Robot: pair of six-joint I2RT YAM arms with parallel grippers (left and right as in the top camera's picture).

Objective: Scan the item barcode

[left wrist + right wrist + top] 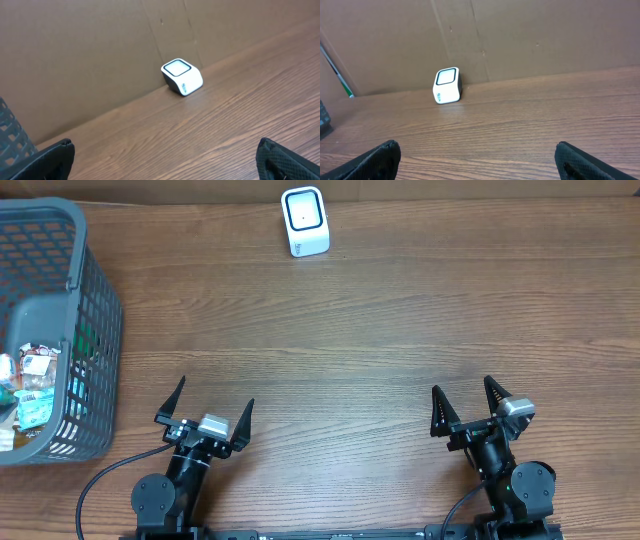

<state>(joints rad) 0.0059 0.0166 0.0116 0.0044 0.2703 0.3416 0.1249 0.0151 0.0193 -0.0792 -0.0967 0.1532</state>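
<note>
You've got left fingers [172, 400] and right fingers [438, 410] spread wide, empty, at worktop [380, 330] near edge. Items [35, 375] in basket [100, 320], left edge; scanner [305, 221] at far edge.

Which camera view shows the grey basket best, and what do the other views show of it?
The overhead view: the basket appears nearly whole at the left edge, with packets inside. The left wrist view catches only a corner of its mesh. The right wrist view does not clearly show it.

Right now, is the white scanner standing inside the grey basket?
No, the scanner stands on the table at the far edge, apart from the basket.
</note>
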